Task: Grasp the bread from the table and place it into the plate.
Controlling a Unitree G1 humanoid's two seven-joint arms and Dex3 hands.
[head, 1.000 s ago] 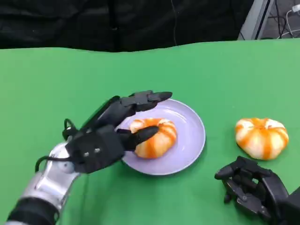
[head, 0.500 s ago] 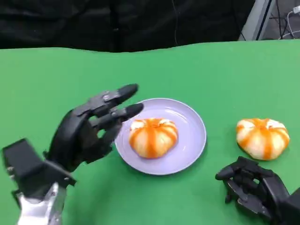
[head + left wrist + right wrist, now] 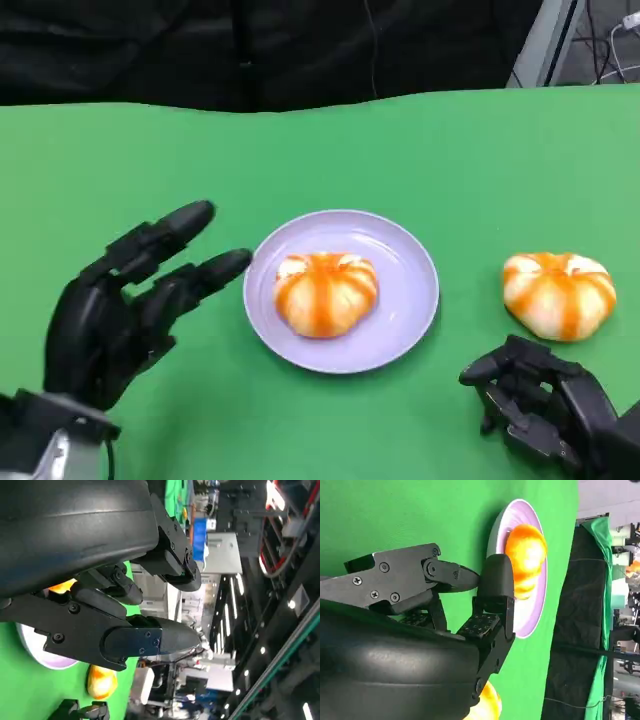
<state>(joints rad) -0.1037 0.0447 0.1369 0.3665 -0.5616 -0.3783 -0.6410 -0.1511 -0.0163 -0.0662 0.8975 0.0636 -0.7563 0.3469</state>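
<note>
Resting centred on plate: bread

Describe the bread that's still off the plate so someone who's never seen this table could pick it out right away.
Start at the green table and find the round lavender plate near its middle, which holds one bun. The bread off the plate lies on the bare cloth beside it, toward the robot's right, just beyond the right hand. Both are orange and white striped; only this one sits on no dish.
</note>
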